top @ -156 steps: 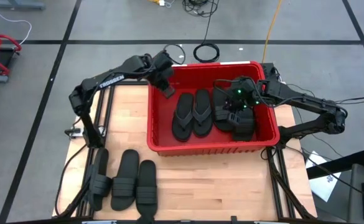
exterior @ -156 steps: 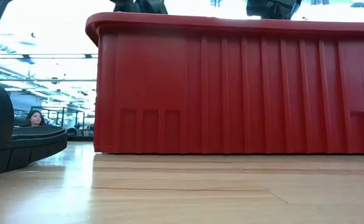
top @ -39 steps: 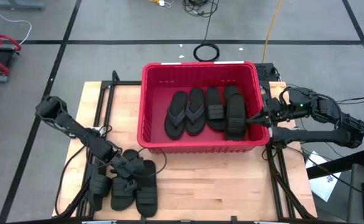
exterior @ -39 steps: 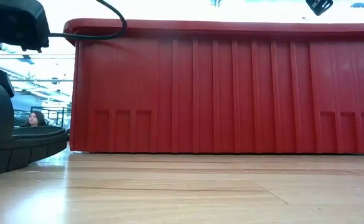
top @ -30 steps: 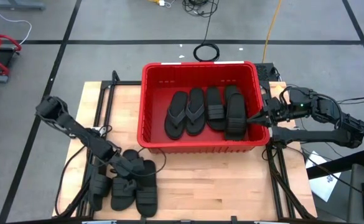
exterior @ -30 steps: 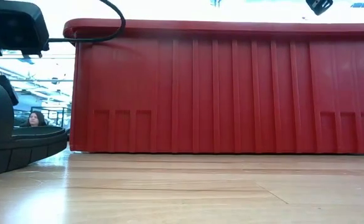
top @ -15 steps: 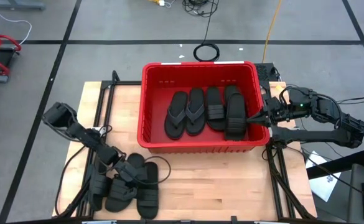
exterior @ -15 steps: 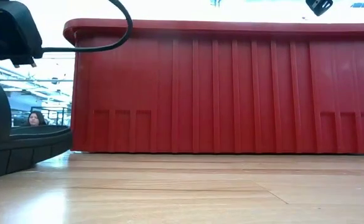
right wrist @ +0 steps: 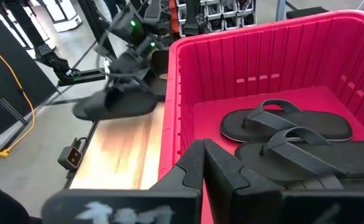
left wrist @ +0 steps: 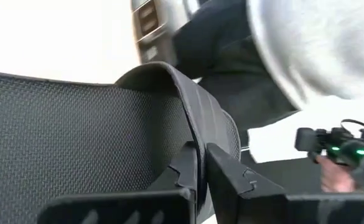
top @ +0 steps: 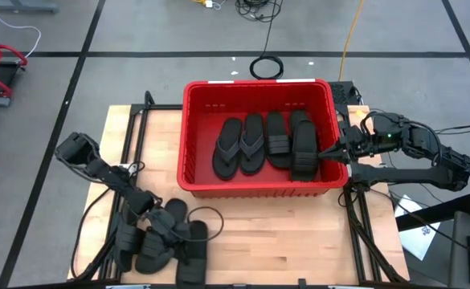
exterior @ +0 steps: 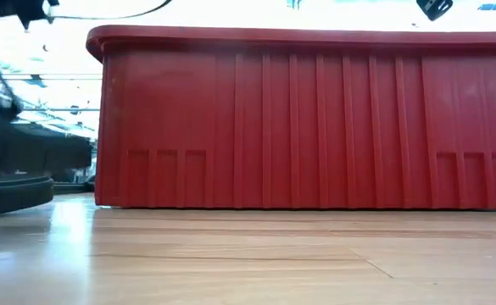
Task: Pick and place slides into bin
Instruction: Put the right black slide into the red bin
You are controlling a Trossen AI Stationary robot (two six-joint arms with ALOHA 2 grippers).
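Black slide (top: 193,242) now lifted, left gripper (top: 173,230) clamped

Light wooden tabletop (top: 267,233), grey floor (top: 138,32) marked with black lines, coiled black cable (top: 266,67), yellow cord (top: 349,36)

One red bin (top: 188,136) stood on the table. Five slides (top: 266,143) lay inside it. Three more slides (top: 159,245) were outside.
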